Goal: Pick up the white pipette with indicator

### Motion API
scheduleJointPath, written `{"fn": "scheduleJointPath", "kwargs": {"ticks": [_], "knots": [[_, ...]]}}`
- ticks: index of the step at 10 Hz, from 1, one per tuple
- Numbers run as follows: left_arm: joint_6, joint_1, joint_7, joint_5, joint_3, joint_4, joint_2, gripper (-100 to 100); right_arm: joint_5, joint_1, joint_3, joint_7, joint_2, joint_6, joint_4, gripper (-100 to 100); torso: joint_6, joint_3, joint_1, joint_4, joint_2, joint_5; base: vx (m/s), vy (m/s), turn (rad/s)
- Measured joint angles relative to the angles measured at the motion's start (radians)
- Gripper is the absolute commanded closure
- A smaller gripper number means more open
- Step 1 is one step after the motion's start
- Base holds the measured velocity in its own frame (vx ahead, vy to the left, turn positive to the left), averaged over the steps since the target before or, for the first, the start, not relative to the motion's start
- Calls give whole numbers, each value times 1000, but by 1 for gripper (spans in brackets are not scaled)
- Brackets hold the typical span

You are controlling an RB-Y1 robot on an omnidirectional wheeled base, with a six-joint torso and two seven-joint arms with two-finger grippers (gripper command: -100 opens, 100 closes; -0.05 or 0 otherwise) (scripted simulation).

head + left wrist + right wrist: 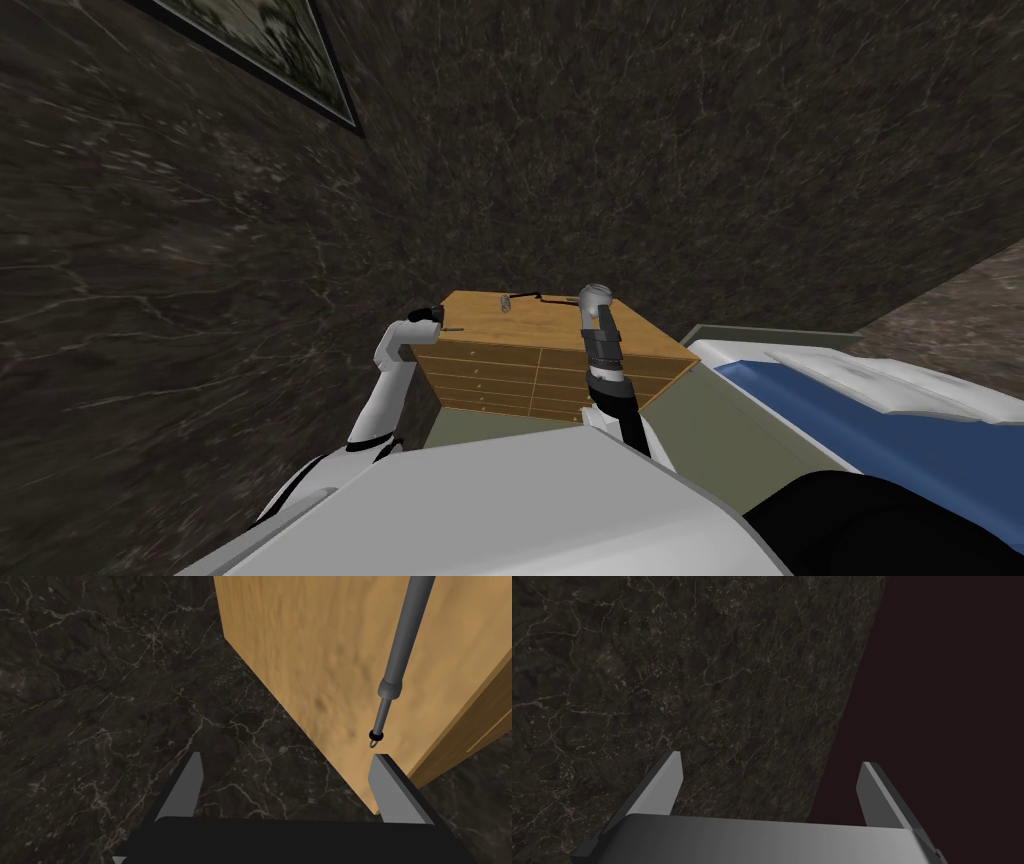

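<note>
**Pipette flat on dresser top, both grippers empty**

The pipette (pixel 399 651) rendered grey rather than white. It was a slim, straight rod lying flat on the wooden dresser top (pixel 310 641), near the end where our left gripper (pixel 287 786) hung.

Handling, as we judged it:
- It looked light, stiff and smooth-skinned, so likely to roll or skid if nudged.
- The thin stem looked like the fragile part.
- Best hold seemed to be across the thicker barrel, past the step where it narrows, with the jaws square to the axis. We'd avoid the stem.

Its long axis ran away from the left gripper across the top. The narrow end, with a black ring (pixel 376 735), pointed back at us and stopped just short of one left finger (pixel 387 786).

The left gripper's fingers were spread and held nothing. It sat off the dresser's edge and offset sideways, so the rod lined up with one finger, not the gap. We'd need a lateral shift before closing.

The right gripper (pixel 769 786) was also spread and empty. In the head view it hung above the dresser top, apart from the pipette.
</note>
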Motion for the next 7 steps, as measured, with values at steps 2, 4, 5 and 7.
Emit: {"fn": "scheduleJointPath", "kwargs": {"ticks": [2,4,5,7], "knots": [[61,-27,-9,9,10,31,5,-100,0,0,0,0,0,0,0,0,0,0,0,0,-1,0,46,-4,-28],[121,-63,-17,15,21,78,8,-100,0,0,0,0,0,0,0,0,0,-1,0,-1,-2,0,42,-2,-8],[141,-66,-17,14,21,81,7,-100,0,0,0,0,0,0,0,0,0,0,0,0,-1,0,35,-1,-37],[198,-90,-24,21,30,112,8,-100,0,0,0,0,0,0,0,0,0,-1,0,0,-1,0,48,3,-24]]}}
